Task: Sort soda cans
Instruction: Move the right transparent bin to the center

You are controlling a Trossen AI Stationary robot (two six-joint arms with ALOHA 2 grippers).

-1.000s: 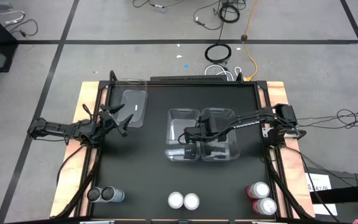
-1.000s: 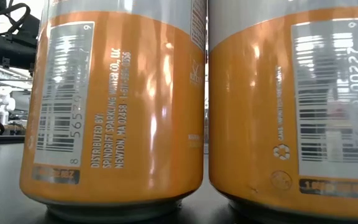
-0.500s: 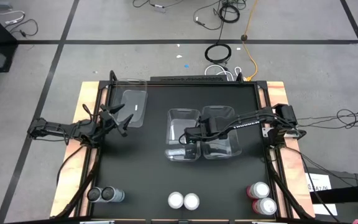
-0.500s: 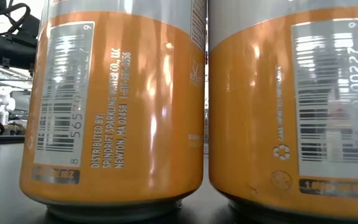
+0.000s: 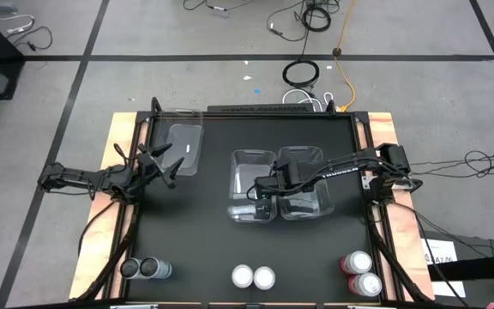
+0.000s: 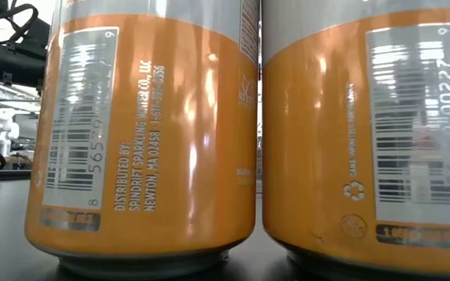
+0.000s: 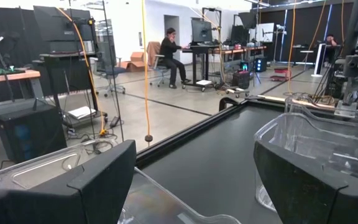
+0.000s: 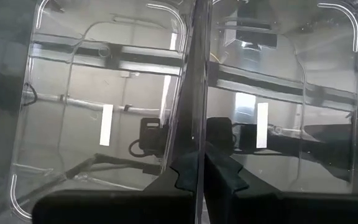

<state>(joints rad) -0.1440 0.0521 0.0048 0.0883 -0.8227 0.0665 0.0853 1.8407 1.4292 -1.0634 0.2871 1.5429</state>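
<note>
Six soda cans stand upright along the table's near edge in the high view: a dark grey pair (image 5: 144, 269), a silver-topped orange pair (image 5: 253, 276) and a silver-topped red pair (image 5: 360, 273). The orange cans (image 6: 143, 133) fill the low view. My right gripper (image 5: 260, 190) reaches from the right over two clear bins standing side by side at mid table, the middle bin (image 5: 252, 170) and the right bin (image 5: 307, 176), and is shut where they meet. My left gripper (image 5: 168, 163) hovers open beside a third clear bin (image 5: 183, 146) at the left. My right gripper (image 8: 201, 171) pinches the adjoining side walls (image 8: 199, 118) of the two clear bins between its fingers, one finger in each bin. It comes from above, pointing down. Both bins sit on the table.
The table has a raised black frame (image 5: 256, 112) and wooden side rails (image 5: 118, 215). In the left wrist view the third bin (image 7: 48, 168) and the middle bin (image 7: 316, 134) show past my open fingers. Open black tabletop lies between the bins and the cans.
</note>
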